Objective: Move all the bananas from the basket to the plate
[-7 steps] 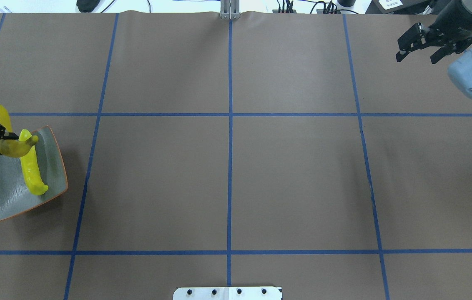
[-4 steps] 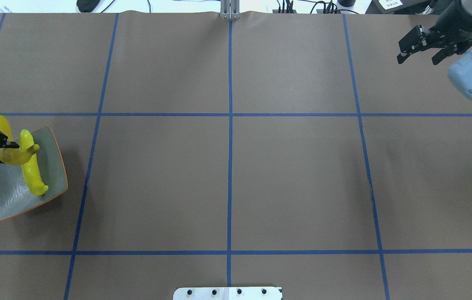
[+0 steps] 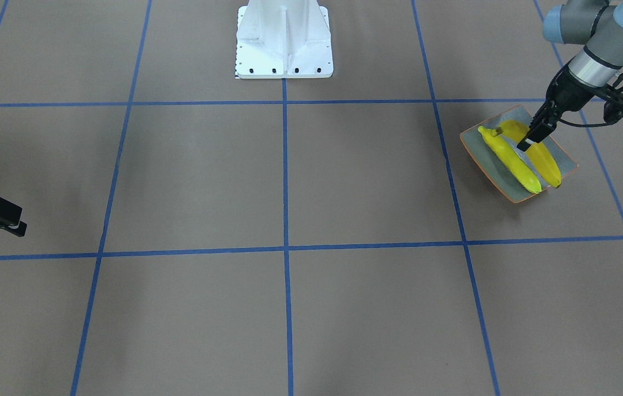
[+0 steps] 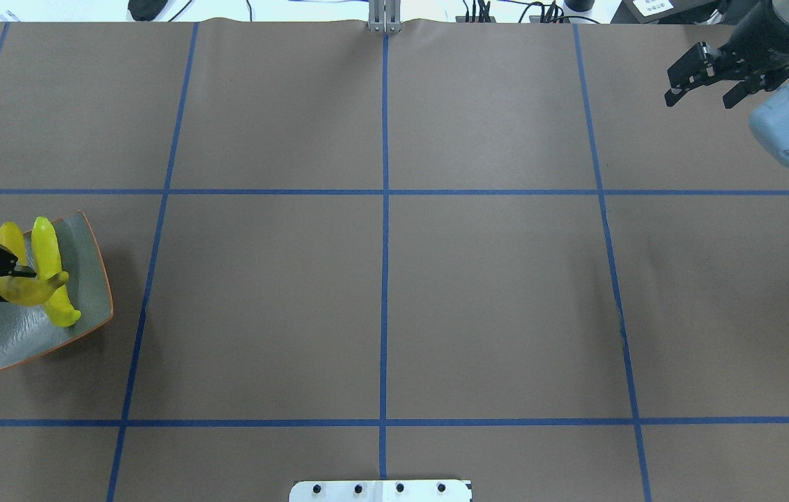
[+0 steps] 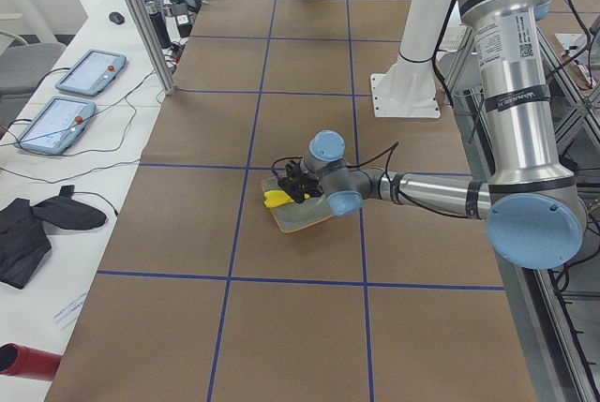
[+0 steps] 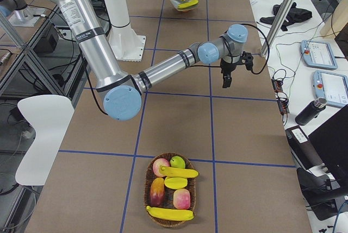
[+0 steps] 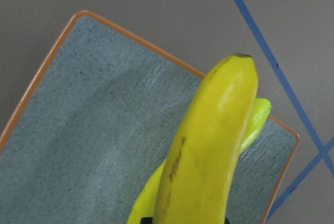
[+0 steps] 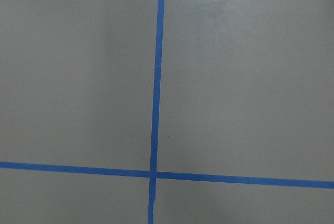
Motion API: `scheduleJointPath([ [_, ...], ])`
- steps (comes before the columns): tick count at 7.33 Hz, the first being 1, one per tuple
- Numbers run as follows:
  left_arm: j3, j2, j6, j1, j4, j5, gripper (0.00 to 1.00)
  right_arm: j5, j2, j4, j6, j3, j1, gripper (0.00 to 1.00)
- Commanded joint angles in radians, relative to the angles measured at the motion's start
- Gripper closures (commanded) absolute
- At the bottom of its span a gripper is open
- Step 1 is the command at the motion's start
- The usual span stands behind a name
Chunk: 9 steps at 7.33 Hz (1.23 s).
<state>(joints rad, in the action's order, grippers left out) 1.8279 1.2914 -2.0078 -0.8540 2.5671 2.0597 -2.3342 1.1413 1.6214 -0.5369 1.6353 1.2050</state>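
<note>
Left gripper (image 4: 14, 282): closed on a held banana (image 4: 28, 291), lower left of the overhead frame. It has been brought from the plate's (image 4: 18, 338) upper edge to over its middle, so release is judged near.
Second banana (image 4: 46, 244): laid on the plate, crossed by the held one.
Right gripper (image 4: 705, 84): fingers apart, empty, upper right.
Basket (image 6: 148, 189): shown in the left-side view, top centre, and the right-side view, lower centre, with two bananas (image 6: 179, 172) left inside. More transfers are judged outstanding.

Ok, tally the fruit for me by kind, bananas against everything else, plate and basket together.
Bright yellow curved bananas: 4, one lying on the grey-green square plate, one over it in the left gripper, two in the woven brown basket.
Other rounder fruit in the basket: 5.
Total: 9.
</note>
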Motion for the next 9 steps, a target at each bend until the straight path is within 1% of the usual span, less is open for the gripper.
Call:
scheduleJointPath([
  [1, 0.018, -0.023, 0.003, 0.001, 0.001, 0.003, 0.64, -0.001, 0.0, 0.0, -0.001, 0.0, -0.001, 0.0],
  [2, 0.019, -0.018, 0.003, 0.001, 0.001, 0.002, 0.01, -0.001, 0.0, 0.0, 0.0, 0.0, -0.001, 0.0],
  [5, 0.024, -0.004, 0.004, -0.005, 0.001, 0.002, 0.0, 0.012, 0.002, 0.0, 0.003, -0.006, 0.005, 0.0],
  [6, 0.024, 0.003, 0.033, -0.041, -0.001, 0.002, 0.0, 0.016, 0.005, 0.0, 0.033, -0.015, 0.025, 0.0],
  [7, 0.019, 0.028, 0.181, -0.106, -0.016, 0.002, 0.0, 0.045, 0.035, 0.0, 0.088, -0.017, 0.039, 0.0],
  [8, 0.01, 0.084, 0.345, -0.172, -0.091, 0.002, 0.0, 0.076, 0.069, 0.0, 0.15, -0.017, 0.06, 0.0],
  [9, 0.013, 0.209, 0.482, -0.216, -0.289, 0.003, 0.0, 0.096, 0.113, 0.0, 0.225, -0.021, 0.088, 0.0],
])
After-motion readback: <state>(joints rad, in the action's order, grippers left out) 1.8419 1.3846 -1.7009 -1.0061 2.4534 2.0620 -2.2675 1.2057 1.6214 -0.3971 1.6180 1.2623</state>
